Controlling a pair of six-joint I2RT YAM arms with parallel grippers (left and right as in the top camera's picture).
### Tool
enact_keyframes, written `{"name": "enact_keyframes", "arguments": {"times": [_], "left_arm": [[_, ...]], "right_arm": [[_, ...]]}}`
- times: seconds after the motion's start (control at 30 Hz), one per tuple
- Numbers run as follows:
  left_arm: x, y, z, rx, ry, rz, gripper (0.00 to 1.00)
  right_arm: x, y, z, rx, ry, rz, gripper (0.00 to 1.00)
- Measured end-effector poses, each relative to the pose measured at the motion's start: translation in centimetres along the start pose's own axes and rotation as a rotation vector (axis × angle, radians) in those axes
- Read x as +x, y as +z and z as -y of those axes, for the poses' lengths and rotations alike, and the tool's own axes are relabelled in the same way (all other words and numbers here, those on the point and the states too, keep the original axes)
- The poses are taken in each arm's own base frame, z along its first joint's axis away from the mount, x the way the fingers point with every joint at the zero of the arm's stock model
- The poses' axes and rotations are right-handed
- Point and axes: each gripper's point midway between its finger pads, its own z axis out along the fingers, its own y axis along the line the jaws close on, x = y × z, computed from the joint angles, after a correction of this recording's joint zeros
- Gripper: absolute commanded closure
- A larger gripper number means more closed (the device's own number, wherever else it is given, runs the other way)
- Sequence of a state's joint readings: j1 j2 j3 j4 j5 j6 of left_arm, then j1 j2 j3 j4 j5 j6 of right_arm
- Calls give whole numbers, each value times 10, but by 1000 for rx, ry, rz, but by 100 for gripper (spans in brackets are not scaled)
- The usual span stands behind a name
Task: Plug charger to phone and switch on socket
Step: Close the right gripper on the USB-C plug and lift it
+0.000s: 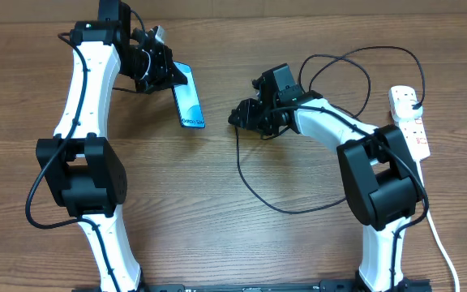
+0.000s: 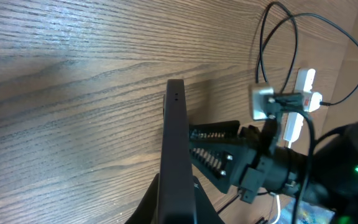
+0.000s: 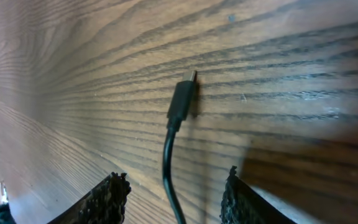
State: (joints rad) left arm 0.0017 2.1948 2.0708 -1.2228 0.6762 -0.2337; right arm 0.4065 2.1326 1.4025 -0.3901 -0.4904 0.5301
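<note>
The charger (image 3: 182,102) lay on the table (image 1: 217,243), its small plug tip flat on the wood and pointing away from the right gripper (image 3: 174,194), whose fingers stood apart on either side of the cable without touching it. The phone (image 1: 188,101) was held up well above the table, near the tip but apart from it, clamped in the left gripper (image 1: 169,77). The step in hand looked like picking up the tip. Next, the right fingers would probably need to close just behind the tip, then line it up with the phone's port. The socket (image 1: 409,122) sat well apart at the right edge, not yet approached. No containers were in view.
</note>
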Motion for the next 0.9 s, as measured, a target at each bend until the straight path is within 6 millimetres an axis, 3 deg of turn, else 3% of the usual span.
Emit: {"name": "enact_keyframes", "arguments": {"times": [0.6, 0.73, 0.9], "left_arm": [[1, 0, 0, -1, -3, -4, 96], [1, 0, 0, -1, -3, -4, 96], [1, 0, 0, -1, -3, -4, 96]], "right_arm": [[-9, 18, -1, -53, 103, 8, 64], [-9, 18, -1, -53, 108, 7, 71], [-6, 20, 2, -42, 122, -3, 87]]}}
